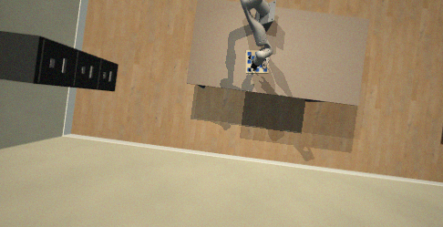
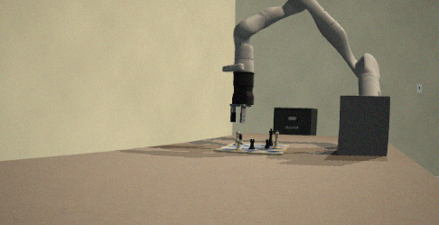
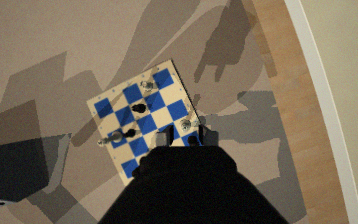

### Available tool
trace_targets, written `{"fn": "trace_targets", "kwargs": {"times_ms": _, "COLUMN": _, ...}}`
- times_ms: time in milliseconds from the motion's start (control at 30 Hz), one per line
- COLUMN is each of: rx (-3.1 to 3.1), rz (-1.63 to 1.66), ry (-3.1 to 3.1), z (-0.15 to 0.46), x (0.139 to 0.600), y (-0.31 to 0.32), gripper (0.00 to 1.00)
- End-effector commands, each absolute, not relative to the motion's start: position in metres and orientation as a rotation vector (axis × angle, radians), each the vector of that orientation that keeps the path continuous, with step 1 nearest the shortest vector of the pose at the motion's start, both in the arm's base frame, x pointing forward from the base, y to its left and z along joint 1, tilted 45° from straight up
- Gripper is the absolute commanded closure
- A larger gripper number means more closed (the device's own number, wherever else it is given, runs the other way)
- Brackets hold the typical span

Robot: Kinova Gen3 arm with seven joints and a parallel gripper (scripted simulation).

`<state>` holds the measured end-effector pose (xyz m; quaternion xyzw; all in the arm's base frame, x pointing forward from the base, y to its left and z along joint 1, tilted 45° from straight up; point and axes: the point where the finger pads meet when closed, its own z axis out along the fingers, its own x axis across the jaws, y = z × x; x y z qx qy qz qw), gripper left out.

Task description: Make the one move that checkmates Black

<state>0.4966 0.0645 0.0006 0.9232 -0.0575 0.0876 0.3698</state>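
A small chessboard (image 3: 103,107) (image 2: 228,149) (image 1: 247,70) with blue and cream squares lies on the tan table (image 1: 319,55) (image 2: 181,181). In the wrist view a white piece (image 3: 147,84) stands near the far edge. Two black pieces (image 3: 139,107) (image 3: 130,133) stand in the middle. A white piece (image 3: 116,136) stands at the left edge and another white piece (image 3: 185,123) at the right edge, just ahead of my fingers. My gripper (image 3: 186,131) (image 2: 238,118) is open and empty. It hangs well above the board's near right part.
The arm's dark pedestal (image 2: 363,124) stands on the table right of the board. A black cabinet (image 2: 294,121) (image 1: 55,64) stands by the wall. The table's edge and the wooden floor (image 3: 301,115) lie to the right of the board.
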Motion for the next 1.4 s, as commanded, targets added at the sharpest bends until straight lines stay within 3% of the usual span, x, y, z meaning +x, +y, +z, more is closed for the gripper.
{"fn": "trace_targets", "kwargs": {"times_ms": 0, "rx": 2.366, "rz": 0.221, "ry": -0.149, "z": -0.003, "x": 0.496, "y": 0.060, "gripper": 0.21}}
{"fn": "trace_targets", "kwargs": {"times_ms": 1367, "rx": 2.366, "rz": 0.221, "ry": -0.149, "z": -0.016, "x": 0.498, "y": 0.049, "gripper": 0.21}}
